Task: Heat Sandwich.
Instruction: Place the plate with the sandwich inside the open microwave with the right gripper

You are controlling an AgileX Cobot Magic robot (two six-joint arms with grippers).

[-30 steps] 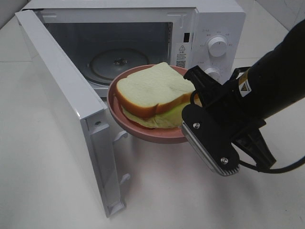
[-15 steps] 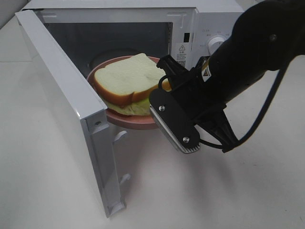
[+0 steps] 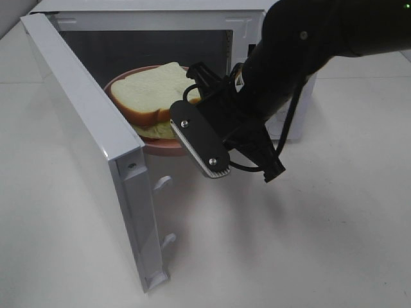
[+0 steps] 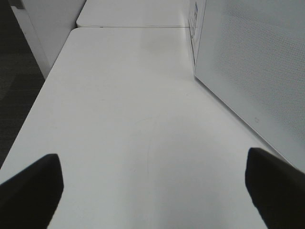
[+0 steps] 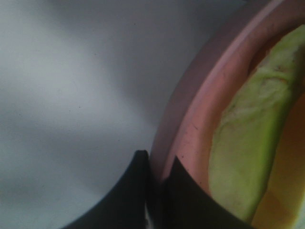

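The sandwich point(image 3: 151, 93), thick white bread with a brown crust and pale green filling, lies on a round pink plate point(image 3: 160, 146). Plate and sandwich hang in the mouth of the open microwave point(image 3: 160, 13), partly inside the cavity. My right gripper point(image 3: 192, 86) is shut on the plate's near right rim. In the right wrist view its two dark fingertips point(image 5: 157, 164) pinch the pink rim point(image 5: 209, 109), with the green filling point(image 5: 248, 143) beside it. My left gripper point(image 4: 152, 191) is open over bare table, outside the door, and holds nothing.
The microwave door point(image 3: 83, 115) stands swung out to the left, its lower corner near the table's front. Its outer face point(image 4: 252, 62) fills the side of the left wrist view. The white table point(image 3: 289, 244) extends in front and to the right.
My right gripper has carried the plate and sandwich leftward and back, from in front of the microwave into its opening. The left gripper stays still.
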